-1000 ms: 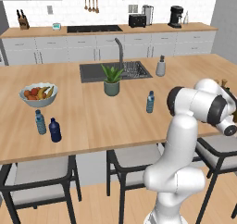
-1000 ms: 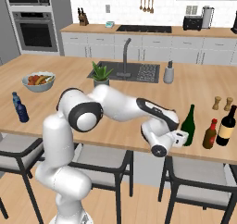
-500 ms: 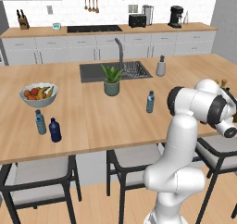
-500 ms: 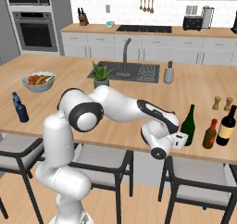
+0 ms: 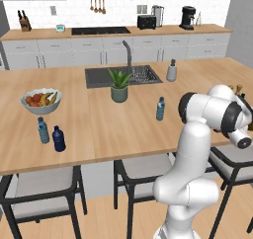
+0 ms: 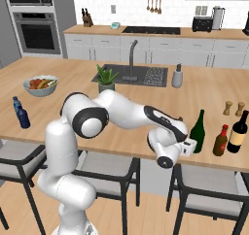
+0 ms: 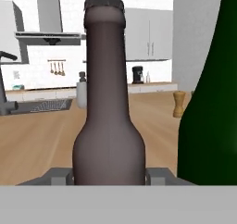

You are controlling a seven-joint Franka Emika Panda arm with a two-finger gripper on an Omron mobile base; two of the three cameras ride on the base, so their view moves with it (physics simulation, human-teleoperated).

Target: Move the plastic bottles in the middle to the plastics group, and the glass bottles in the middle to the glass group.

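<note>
The arm reached low over the near right edge of the wooden island surface point(image 6: 73, 78), its gripper point(image 6: 187, 147) level with the surface edge just left of the tall dark green wine bottle point(image 6: 198, 131); in the hand view a slim dark brown bottle point(image 7: 107, 107) stood upright and very close, centred between the two finger tips point(image 7: 60, 176), whose grey ends showed at either side of its base; the fingers were apart around the bottle, but whether they pressed on it could not be told; the green wine bottle point(image 7: 210, 102) rose just right of the brown one in that view, close beside it, and a wooden shaker point(image 7: 178, 104) stood farther back on the surface. In the right base view an amber-brown bottle with a red cap point(image 6: 221, 140) and a darker wine bottle with a pale label point(image 6: 238, 132) stood to the right of the green one near the front edge, with two wooden shakers point(image 6: 233, 108) behind them. The small pale-blue water bottle point(image 5: 160, 108) stood upright in the middle of the surface, well apart from the gripper; at the far left end a second pale-blue bottle point(image 5: 43, 130) and a dark navy bottle point(image 5: 59, 139) stood side by side, near a fruit bowl point(image 5: 41, 100); a potted plant point(image 5: 119, 85) sat in front of the sink point(image 5: 123, 75).
</note>
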